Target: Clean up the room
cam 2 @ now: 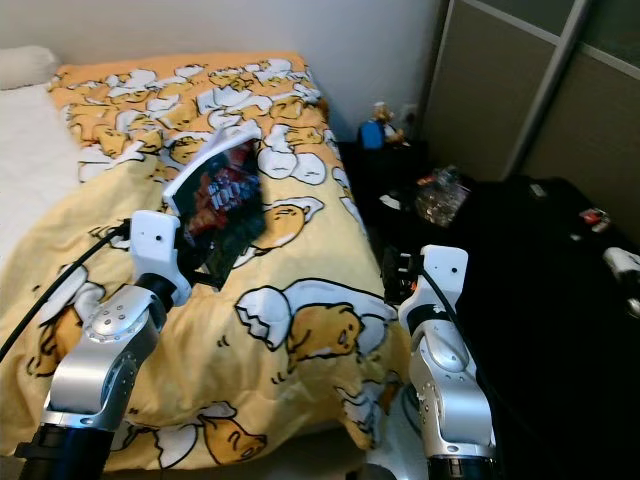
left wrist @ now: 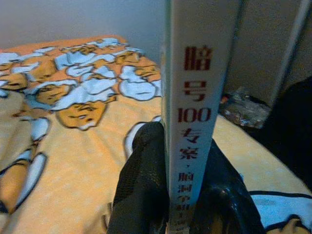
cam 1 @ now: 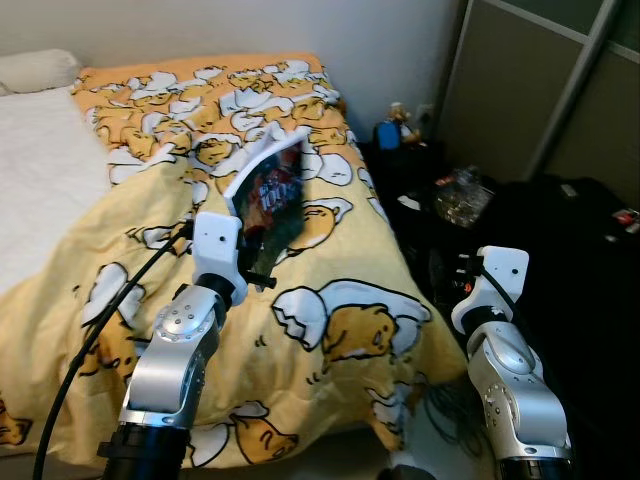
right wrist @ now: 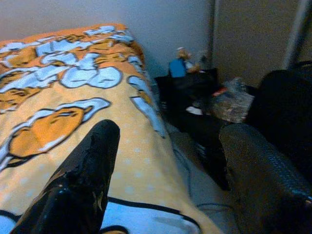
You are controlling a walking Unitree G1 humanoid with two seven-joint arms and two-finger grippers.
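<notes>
Nearest the camera, the left gripper (cam 1: pixel 262 262) is clamped on a book (cam 1: pixel 270 192) and holds it upright above the bed (cam 1: pixel 330 330); the wrist view shows the two black fingers (left wrist: pixel 141 185) pressing either side of the lower spine. The right gripper (right wrist: pixel 165 165) hangs beside the bed's edge with its fingers spread wide and nothing between them.

As for progress, one stray item looks to be in hand and off the bed, so the pick-up part of this step seems done. What is left, as far as can be judged, is to carry the book to a proper place and set it down, and then deal with the rest of the room.

The book is a thin paperback with a pale spine bearing red Chinese characters and the number 100, and a dark, busy cover in reds and blues. It leans a little away from the robot, its lower part gripped and the top free.

Under it lies a yellow duvet (cam 1: pixel 200 120) printed with cartoon eggs, rumpled. Farther off, to the right of the bed, the floor area is dark and cluttered: a crumpled clear plastic bag (cam 1: pixel 460 195), a small blue item with a figurine (cam 1: pixel 392 128) near the wall, and what may be a black suitcase (cam 1: pixel 570 250), though it is too dark to be sure.
</notes>
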